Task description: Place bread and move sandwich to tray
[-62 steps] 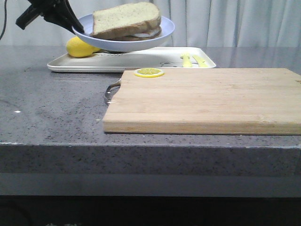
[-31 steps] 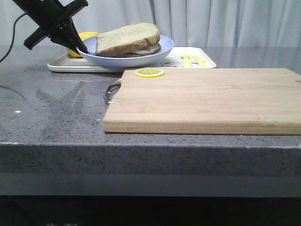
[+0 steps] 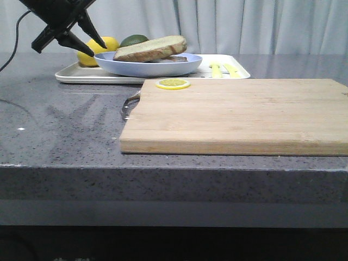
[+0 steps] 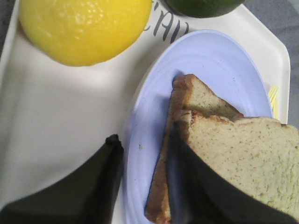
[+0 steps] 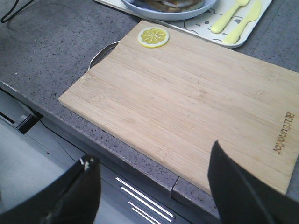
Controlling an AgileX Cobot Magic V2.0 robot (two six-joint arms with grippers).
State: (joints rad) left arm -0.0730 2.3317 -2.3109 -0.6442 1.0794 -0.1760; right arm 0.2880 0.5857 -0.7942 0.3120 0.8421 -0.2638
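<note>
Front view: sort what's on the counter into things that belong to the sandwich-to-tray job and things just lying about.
Part of the job:
- sandwich
- blue plate under it
- white tray
- left gripper, open beside the plate

Just lying about:
- wooden cutting board
- lemon slice on the board's corner
- whole lemon
- lime
- yellow cutlery on the tray

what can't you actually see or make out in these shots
- Egg inside the sandwich: hidden by the top slice in the front and left wrist views.
- Tray print: partly covered by the plate and lemon.
- Lime: mostly behind the sandwich in front, cut off in the left wrist view.
</note>
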